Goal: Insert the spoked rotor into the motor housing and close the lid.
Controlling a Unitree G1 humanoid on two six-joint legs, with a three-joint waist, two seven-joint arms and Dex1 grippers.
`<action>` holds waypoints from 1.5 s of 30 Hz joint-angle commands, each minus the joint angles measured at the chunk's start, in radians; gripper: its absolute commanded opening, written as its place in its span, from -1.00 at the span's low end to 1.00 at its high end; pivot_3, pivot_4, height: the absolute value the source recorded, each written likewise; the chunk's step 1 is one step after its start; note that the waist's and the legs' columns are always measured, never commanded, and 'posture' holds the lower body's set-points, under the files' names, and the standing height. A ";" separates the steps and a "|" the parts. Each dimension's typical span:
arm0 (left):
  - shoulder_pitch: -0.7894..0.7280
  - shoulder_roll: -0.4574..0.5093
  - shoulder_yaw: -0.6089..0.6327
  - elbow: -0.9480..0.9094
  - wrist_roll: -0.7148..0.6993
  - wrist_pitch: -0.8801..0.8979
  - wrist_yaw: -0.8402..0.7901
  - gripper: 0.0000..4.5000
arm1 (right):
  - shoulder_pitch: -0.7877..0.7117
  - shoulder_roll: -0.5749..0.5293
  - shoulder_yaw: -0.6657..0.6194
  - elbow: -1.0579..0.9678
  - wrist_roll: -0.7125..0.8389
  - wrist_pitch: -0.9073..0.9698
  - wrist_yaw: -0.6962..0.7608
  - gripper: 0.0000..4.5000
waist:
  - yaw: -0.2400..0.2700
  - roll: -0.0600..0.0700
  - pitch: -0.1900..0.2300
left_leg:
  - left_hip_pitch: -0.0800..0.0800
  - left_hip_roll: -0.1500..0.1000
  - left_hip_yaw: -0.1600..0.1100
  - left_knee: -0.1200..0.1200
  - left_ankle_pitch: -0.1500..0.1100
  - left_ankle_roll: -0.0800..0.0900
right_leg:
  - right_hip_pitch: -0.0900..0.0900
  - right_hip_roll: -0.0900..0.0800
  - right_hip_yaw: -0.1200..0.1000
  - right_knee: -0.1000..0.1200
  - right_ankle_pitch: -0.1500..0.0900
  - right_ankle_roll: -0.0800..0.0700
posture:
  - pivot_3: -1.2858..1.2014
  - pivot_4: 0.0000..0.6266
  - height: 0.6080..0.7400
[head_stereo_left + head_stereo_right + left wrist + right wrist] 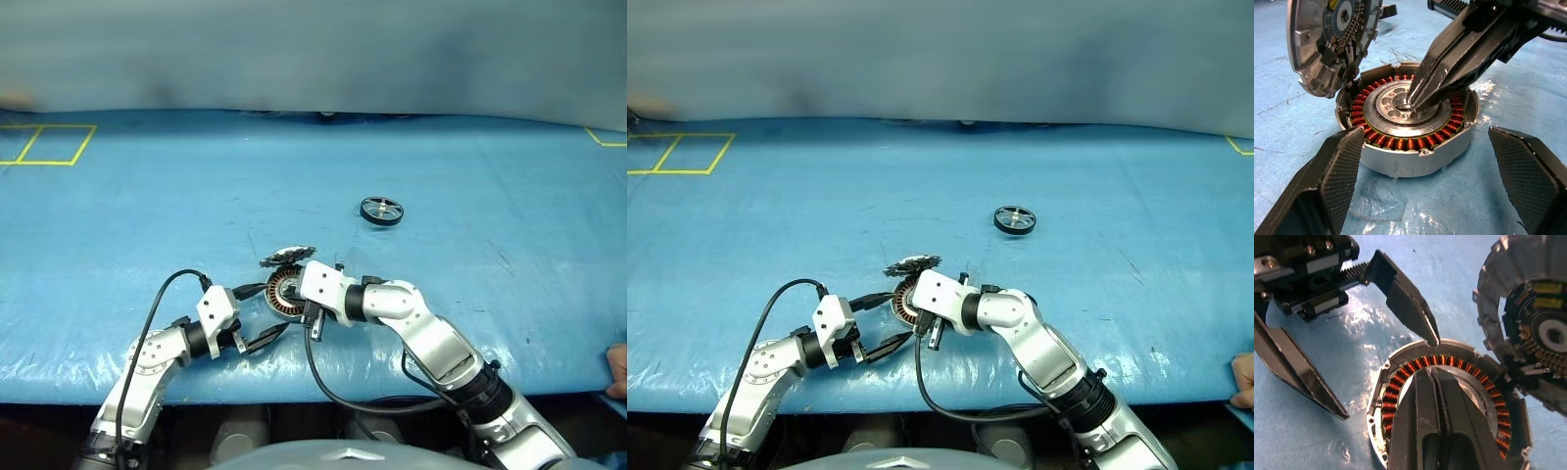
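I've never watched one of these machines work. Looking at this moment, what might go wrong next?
Three things, I'd guess. The right end effector, shut, has its tips on the motor housing's hub, so a push could slide the housing or scrape the windings. The lid stands open beside it and a bump might drop it shut early. The spoked rotor lies far off on the blue table cover, untouched, with the open left end effector nowhere near it.
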 commanded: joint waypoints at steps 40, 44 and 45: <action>-0.018 0.001 0.004 0.016 -0.003 -0.008 -0.009 0.92 | -0.018 0.010 -0.025 0.022 0.000 -0.048 -0.028 -0.98 | 0.001 0.000 0.000 | 0.004 0.000 0.000 0.000 0.000 0.000 | 0.003 0.000 0.000 0.000 0.000 0.000 | 0.03 -0.52 1.00; -0.021 0.000 0.005 0.017 -0.006 -0.006 -0.011 0.92 | -0.019 0.011 -0.028 0.033 -0.002 -0.053 -0.030 -0.98 | 0.001 0.000 0.000 | 0.004 0.000 0.000 0.000 0.000 0.000 | 0.003 0.000 0.000 0.000 0.000 0.000 | 0.03 -0.52 1.00; -0.020 0.000 0.005 0.016 -0.006 -0.006 -0.011 0.92 | -0.018 0.013 -0.028 0.039 -0.002 -0.054 -0.031 -0.98 | 0.001 0.000 0.000 | 0.003 0.000 0.000 0.000 0.000 0.000 | 0.003 0.000 0.000 0.000 0.000 0.000 | 0.03 -0.52 1.00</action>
